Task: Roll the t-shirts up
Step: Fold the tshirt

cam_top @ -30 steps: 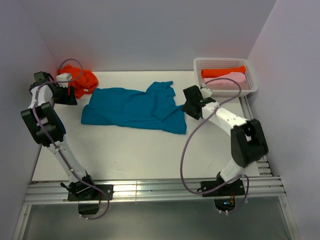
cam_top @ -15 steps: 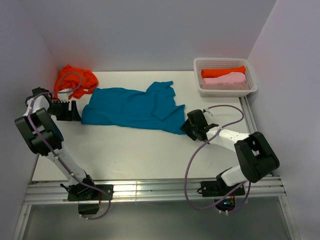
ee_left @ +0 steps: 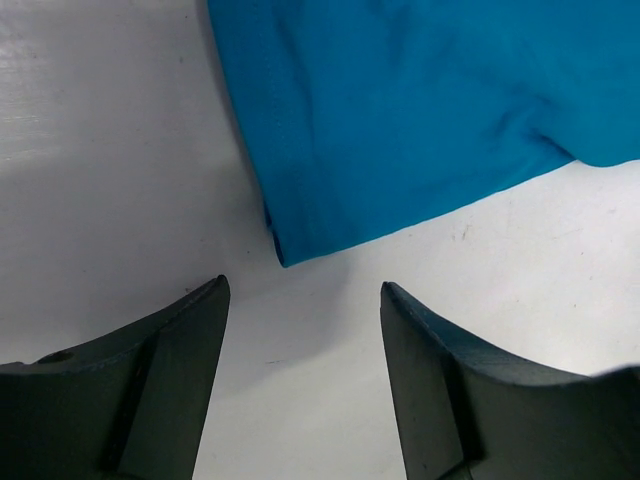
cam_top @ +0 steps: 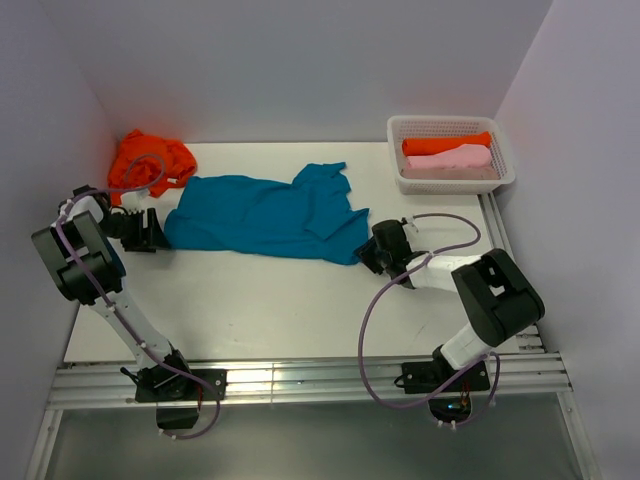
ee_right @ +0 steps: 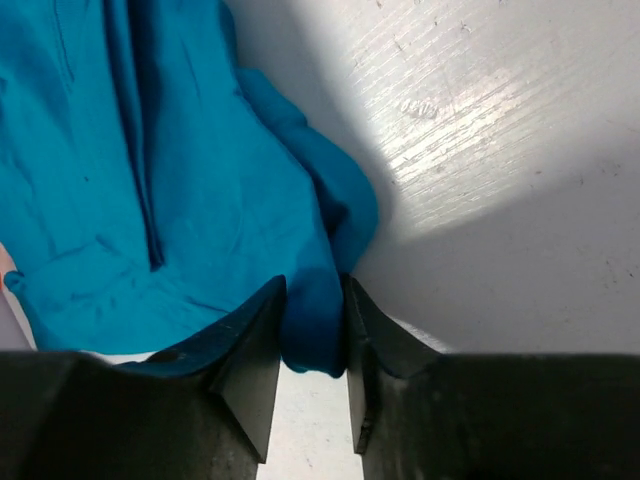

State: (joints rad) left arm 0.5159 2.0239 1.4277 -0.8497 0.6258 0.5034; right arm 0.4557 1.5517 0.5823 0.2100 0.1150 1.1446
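A teal-blue t-shirt (cam_top: pixel 265 215) lies spread across the middle of the white table. My left gripper (cam_top: pixel 155 230) is open and low at the shirt's left end. In the left wrist view the shirt's corner (ee_left: pixel 285 250) lies just ahead of the gap between my fingers (ee_left: pixel 300 300), not touched. My right gripper (cam_top: pixel 365 248) is at the shirt's right lower corner, shut on a fold of teal fabric (ee_right: pixel 315 320) pinched between its fingers. An orange-red t-shirt (cam_top: pixel 150 160) lies crumpled at the far left.
A white mesh basket (cam_top: pixel 500 172) at the far right holds a rolled orange-red shirt (cam_top: pixel 445 143) and a rolled pale pink shirt (cam_top: pixel 450 158). Walls close in on the left, back and right. A metal rail (cam_top: pixel 300 380) runs along the near edge.
Both arms have come down at the teal shirt's ends. My right gripper moved left and closed on the shirt's corner. My left gripper moved toward the shirt's left edge.
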